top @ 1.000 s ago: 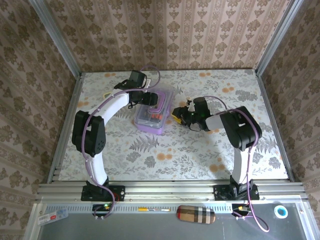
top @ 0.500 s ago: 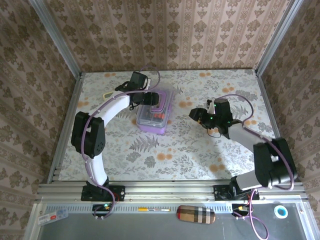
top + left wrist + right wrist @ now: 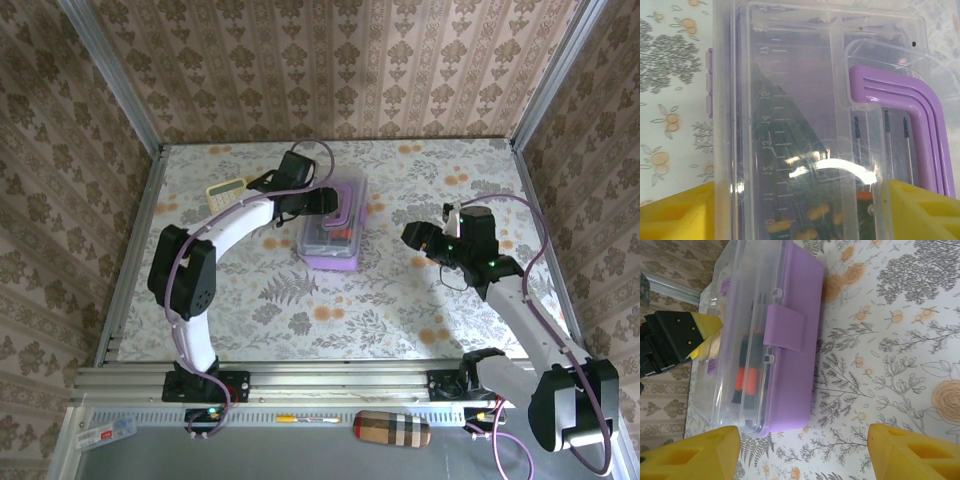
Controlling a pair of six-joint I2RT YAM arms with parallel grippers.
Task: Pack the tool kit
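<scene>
Top external: left gripper [image 3: 326, 204] spread wide across the closed tool kit [image 3: 335, 250]; right gripper [image 3: 413, 236] open, empty, well apart.

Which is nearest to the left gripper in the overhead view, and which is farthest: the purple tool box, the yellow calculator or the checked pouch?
From the left gripper:
1. Purple tool box: right under it.
2. Yellow calculator: off to its left, farther back.
3. Checked pouch: beyond the near edge of the table.
</scene>
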